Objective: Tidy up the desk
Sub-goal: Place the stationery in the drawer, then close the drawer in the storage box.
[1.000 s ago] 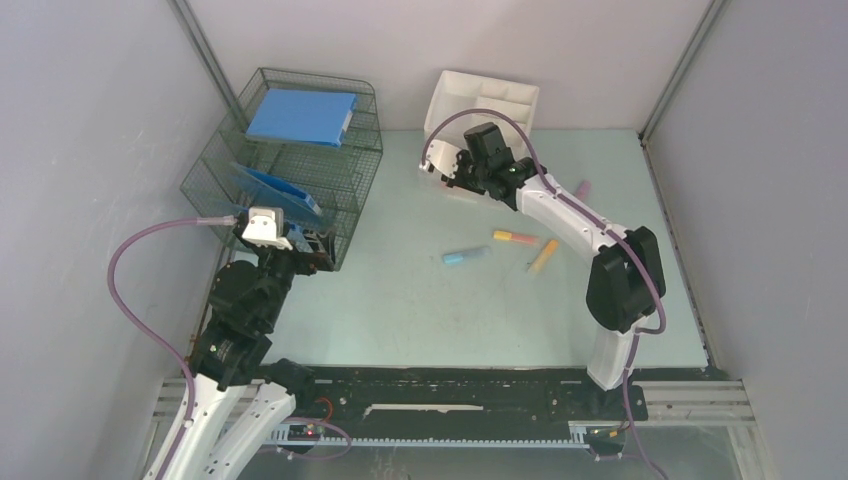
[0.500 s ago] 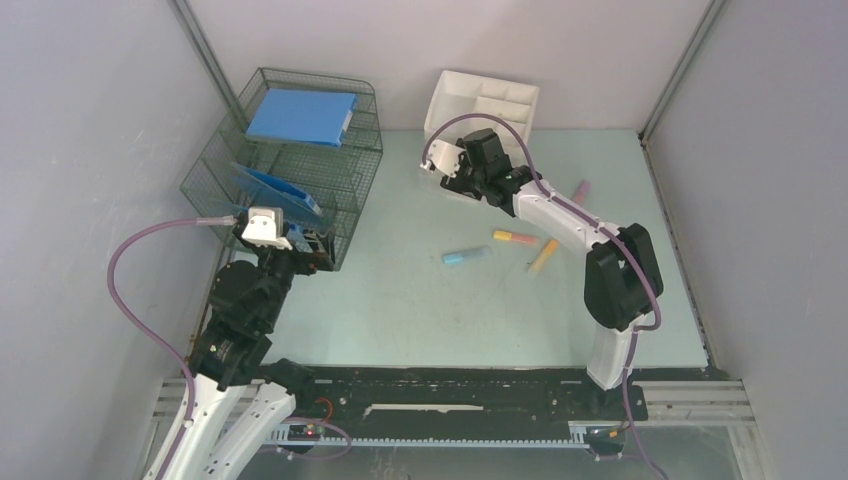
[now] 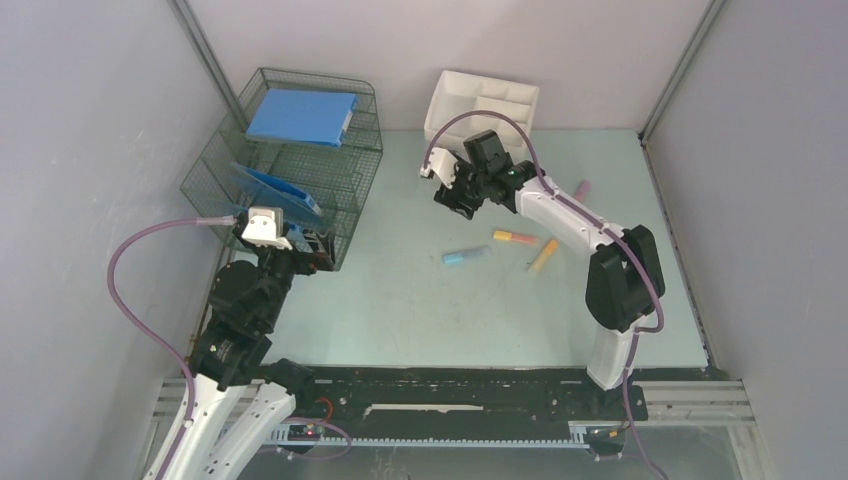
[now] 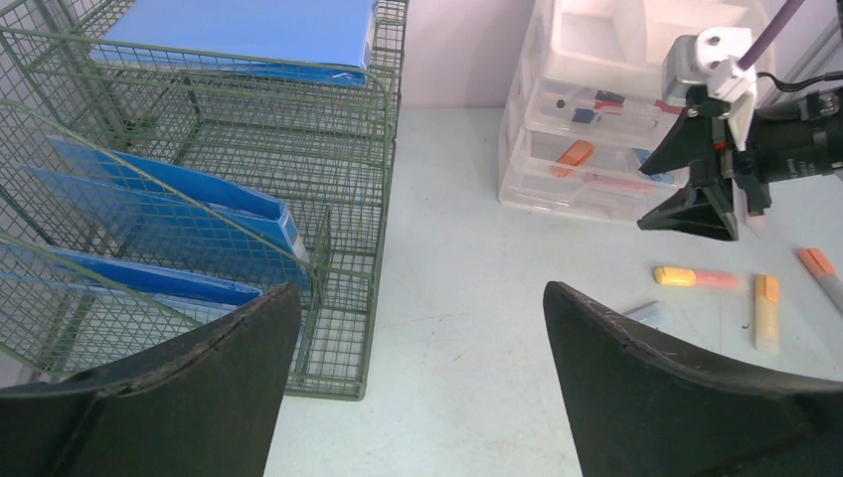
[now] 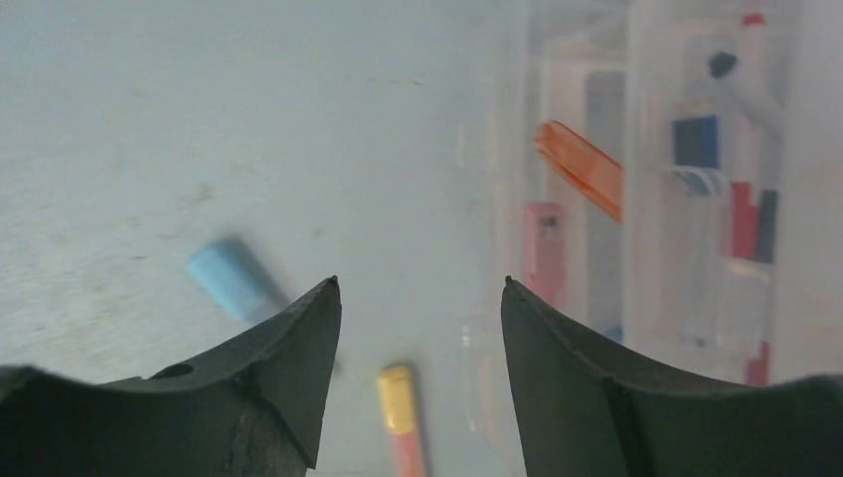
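Observation:
The desk (image 3: 400, 300) is a pale mint-green tabletop. Loose markers lie on it right of centre: a blue one (image 3: 466, 257), a yellow-and-pink one (image 3: 515, 238), an orange one (image 3: 543, 256) and a pink one (image 3: 582, 189). My right gripper (image 3: 452, 192) hangs open and empty just in front of the white drawer organizer (image 3: 482, 100). In the right wrist view its open gripper (image 5: 420, 286) looks down on the blue marker (image 5: 227, 278) and the yellow-capped marker (image 5: 398, 397). My left gripper (image 4: 422, 288) stands wide open and empty beside the wire rack (image 4: 328, 248).
The green wire rack (image 3: 290, 160) at the back left holds several blue folders (image 3: 300, 115). The organizer's clear drawers (image 4: 587, 159) hold small stationery. Grey walls close in the desk on three sides. A black rail (image 3: 450, 385) runs along the near edge.
My right gripper has opened and drawn back from the drawer organizer, swinging a little left and toward the desk's middle. The left arm has not moved.

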Tool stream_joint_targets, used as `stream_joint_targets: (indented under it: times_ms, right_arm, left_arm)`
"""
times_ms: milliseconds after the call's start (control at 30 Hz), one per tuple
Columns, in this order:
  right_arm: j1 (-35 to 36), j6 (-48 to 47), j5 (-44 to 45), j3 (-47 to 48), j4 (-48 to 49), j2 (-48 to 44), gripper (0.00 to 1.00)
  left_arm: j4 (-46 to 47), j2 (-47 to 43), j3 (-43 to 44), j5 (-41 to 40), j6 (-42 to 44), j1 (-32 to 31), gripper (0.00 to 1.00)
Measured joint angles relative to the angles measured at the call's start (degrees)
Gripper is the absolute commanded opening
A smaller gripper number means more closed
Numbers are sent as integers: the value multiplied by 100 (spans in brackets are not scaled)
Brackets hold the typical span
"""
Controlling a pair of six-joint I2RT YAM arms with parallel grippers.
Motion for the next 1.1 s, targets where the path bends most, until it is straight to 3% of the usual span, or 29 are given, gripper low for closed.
stream_joint_targets:
  times_ms: [400, 500, 567, 700, 833, 1100]
  right_arm:
    - [-17, 63, -1926, 839, -1504, -24, 69]
    - [-17, 61, -2144, 1137, -1766, 68, 63]
    - [-11, 46, -2159, 1307, -1884, 186, 54]
    - [17, 4, -1945, 1635, -2107, 549, 20]
    - [85, -42, -1329, 1805, -2159, 966, 2]
    - [195, -81, 514, 1451, -1438, 1311, 2]
  left_arm:
    - [0, 0, 0, 0, 2, 0, 100]
    - [0, 0, 0, 0, 4, 0, 100]
    - [0, 0, 0, 0, 9, 0, 100]
    - [0, 0, 0, 0, 44, 0, 100]
    - [0, 0, 0, -2, 44, 0, 100]
    - [0, 4, 0, -4, 46, 0, 100]
